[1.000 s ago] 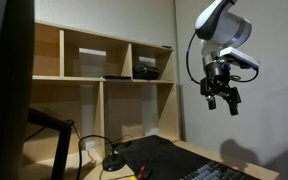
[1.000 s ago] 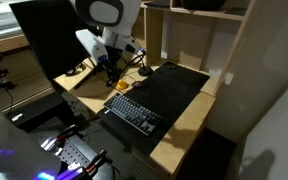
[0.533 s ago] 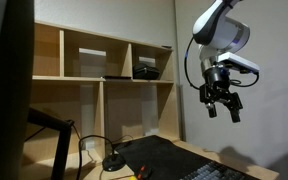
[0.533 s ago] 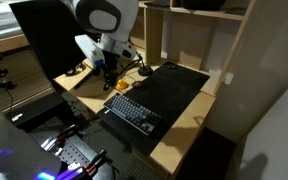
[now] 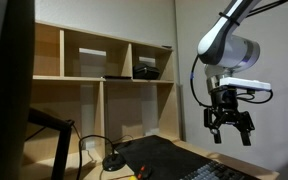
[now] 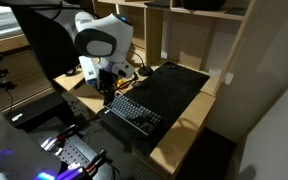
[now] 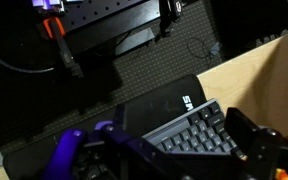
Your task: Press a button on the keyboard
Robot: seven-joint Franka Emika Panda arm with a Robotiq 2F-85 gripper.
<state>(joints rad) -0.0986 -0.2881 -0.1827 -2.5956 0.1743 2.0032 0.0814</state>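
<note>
The keyboard (image 6: 134,113) is flat and black with rows of dark keys, lying on the wooden desk at the near end of the black desk mat (image 6: 174,85). In an exterior view only its edge (image 5: 210,172) shows at the bottom. My gripper (image 5: 231,128) hangs in the air above the keyboard with its fingers spread and nothing in them. It also shows in an exterior view (image 6: 106,93), over the keyboard's left end. In the wrist view the keyboard (image 7: 189,130) lies below and between the two open fingers (image 7: 174,160).
A small round black device (image 5: 112,160) with a cable sits on the desk by the mat. Wooden shelves (image 5: 104,70) stand behind the desk. A dark monitor (image 6: 44,40) stands at the desk's side. A black bench with equipment (image 7: 104,30) lies beyond the desk edge.
The arm has swung and lowered the gripper toward the keyboard; the gripper stays open.
</note>
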